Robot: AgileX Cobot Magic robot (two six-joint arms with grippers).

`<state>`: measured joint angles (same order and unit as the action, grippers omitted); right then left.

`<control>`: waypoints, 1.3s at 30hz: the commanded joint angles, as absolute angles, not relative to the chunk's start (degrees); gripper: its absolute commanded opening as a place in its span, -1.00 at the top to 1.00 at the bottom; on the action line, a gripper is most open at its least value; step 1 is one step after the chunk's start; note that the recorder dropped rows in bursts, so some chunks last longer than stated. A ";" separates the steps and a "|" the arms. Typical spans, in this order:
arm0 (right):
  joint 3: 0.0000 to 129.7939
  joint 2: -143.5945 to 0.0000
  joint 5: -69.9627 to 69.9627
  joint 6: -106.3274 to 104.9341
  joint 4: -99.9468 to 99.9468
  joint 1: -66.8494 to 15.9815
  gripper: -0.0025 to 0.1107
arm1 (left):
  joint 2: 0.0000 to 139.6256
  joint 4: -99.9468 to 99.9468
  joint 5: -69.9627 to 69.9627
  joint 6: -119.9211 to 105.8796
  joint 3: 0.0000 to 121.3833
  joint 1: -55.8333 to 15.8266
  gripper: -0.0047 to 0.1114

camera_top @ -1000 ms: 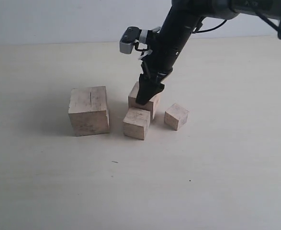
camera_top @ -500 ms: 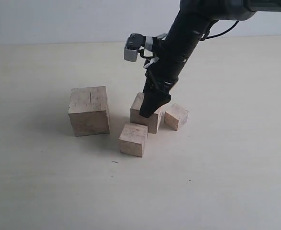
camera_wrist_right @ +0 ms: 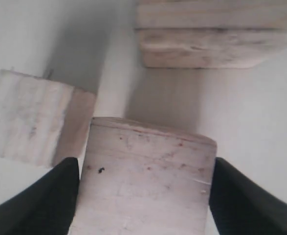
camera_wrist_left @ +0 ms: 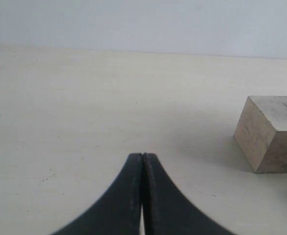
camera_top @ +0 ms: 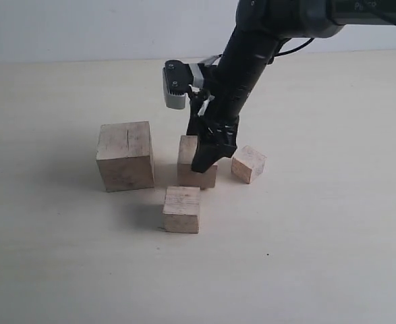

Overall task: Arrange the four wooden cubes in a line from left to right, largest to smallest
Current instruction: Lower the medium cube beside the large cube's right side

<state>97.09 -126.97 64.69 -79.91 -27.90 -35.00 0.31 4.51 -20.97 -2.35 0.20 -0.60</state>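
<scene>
**Q:** Item count?

**A:** Four wooden cubes on the table (camera_top: 319, 256): one large cube (camera_top: 125, 156) with a thin crack on top, two medium cubes and one small cube (camera_top: 249, 164). There are two grippers.

**Q:** Cube positions, exterior view?

**A:** The large cube is at the left. The rear medium cube (camera_top: 187, 160) stands to its right, with a gap between them. The small cube lies further right, near the rear medium cube and turned at an angle. The front medium cube (camera_top: 182, 209) sits alone, nearer the camera and out of the row.

**Q:** State of the right gripper (camera_top: 206, 160)?

**A:** It comes down onto the rear medium cube. The right wrist view adds detail: both fingers (camera_wrist_right: 59, 198) press against opposite faces of that cube, so the cube is gripped.

**Q:** State of the left gripper (camera_wrist_left: 143, 156)?

**A:** It appears only in the left wrist view. Its jaws are fully closed, tip against tip, and hold nothing. It hangs over bare table, and the large cube is off to one side.
</scene>
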 commanded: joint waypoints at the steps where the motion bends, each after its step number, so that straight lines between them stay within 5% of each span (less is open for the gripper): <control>1: 96.98 -126.08 56.70 -81.78 -29.67 -35.27 0.96 | 0.00 4.59 -20.27 -1.90 0.00 -0.50 0.92; 39: 96.98 -129.86 58.80 -92.13 -41.63 -35.27 0.96 | 0.00 4.59 -20.27 -1.90 0.00 -0.50 0.92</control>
<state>97.09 -130.03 58.25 -91.64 -40.62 -35.23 0.31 4.51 -20.97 -2.35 0.20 -0.60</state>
